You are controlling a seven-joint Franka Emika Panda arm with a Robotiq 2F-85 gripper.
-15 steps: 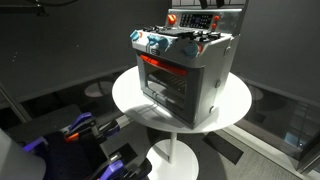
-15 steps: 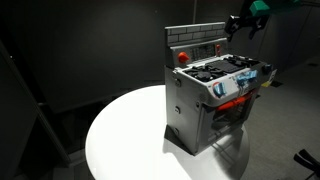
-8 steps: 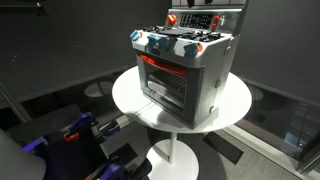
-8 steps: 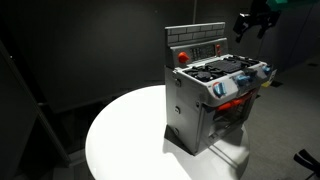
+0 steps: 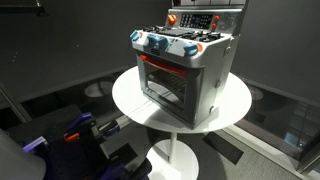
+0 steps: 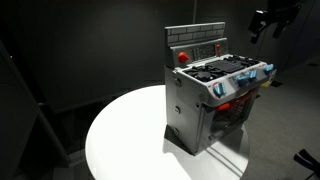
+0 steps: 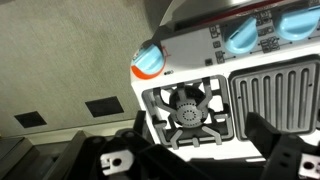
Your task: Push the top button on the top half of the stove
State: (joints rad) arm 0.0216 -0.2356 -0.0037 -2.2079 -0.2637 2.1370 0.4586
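Round white table (image 5: pixel 236 106) bearing a small grey toy stove (image 5: pixel 186 76), with the robot gripper (image 6: pixel 271 19) hanging in the air well apart from it.
The stove's upright back panel (image 6: pixel 197 41) carries buttons too small to tell apart. In the wrist view the fingers (image 7: pixel 112 158) stand apart, looking towards a black burner (image 7: pixel 190 110). The press looks not yet made: the gripper must first reach the panel, then touch its topmost button squarely.
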